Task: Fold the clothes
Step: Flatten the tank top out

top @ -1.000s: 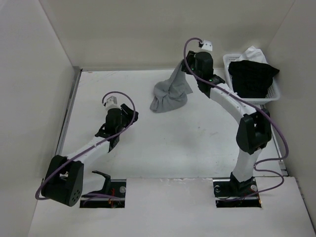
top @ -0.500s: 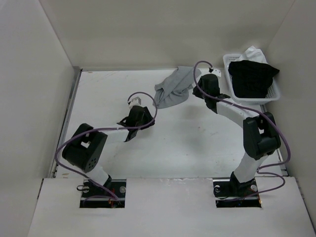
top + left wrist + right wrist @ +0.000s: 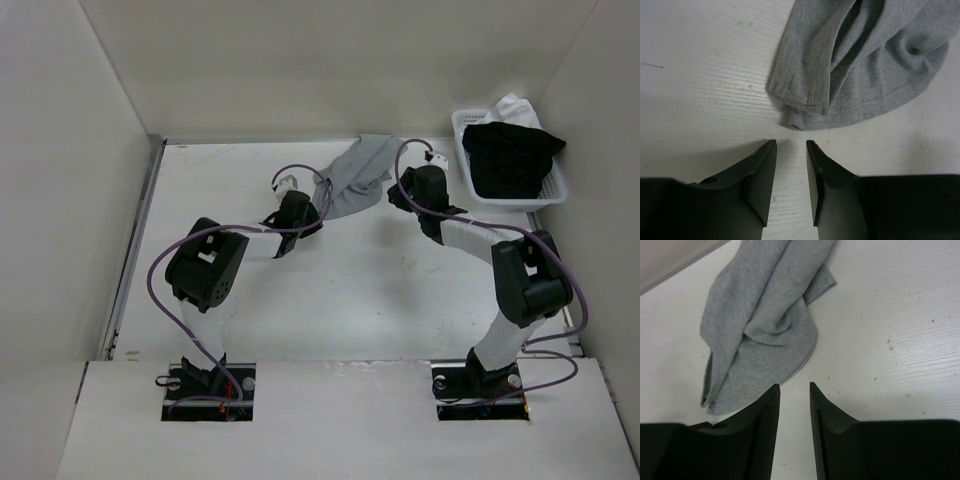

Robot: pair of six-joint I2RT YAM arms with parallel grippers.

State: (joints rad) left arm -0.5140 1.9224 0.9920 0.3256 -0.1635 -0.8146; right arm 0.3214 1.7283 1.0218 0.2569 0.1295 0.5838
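1 crumpled grey top (image 3: 352,178) on 1 counter (image 3: 350,290).
Left pincer (image 3: 790,143) and right pincer (image 3: 794,385), 2 in all: narrowly parted, both empty.

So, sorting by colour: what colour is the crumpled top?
The top is plain heather grey; clearest from the left wrist.

A white basket (image 3: 556,187) at the table's (image 3: 350,300) far right holds a black garment (image 3: 510,155) and white cloth (image 3: 515,103).

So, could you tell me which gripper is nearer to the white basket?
Right. The right gripper is between the basket and the grey top; the left gripper is on the top's far side.
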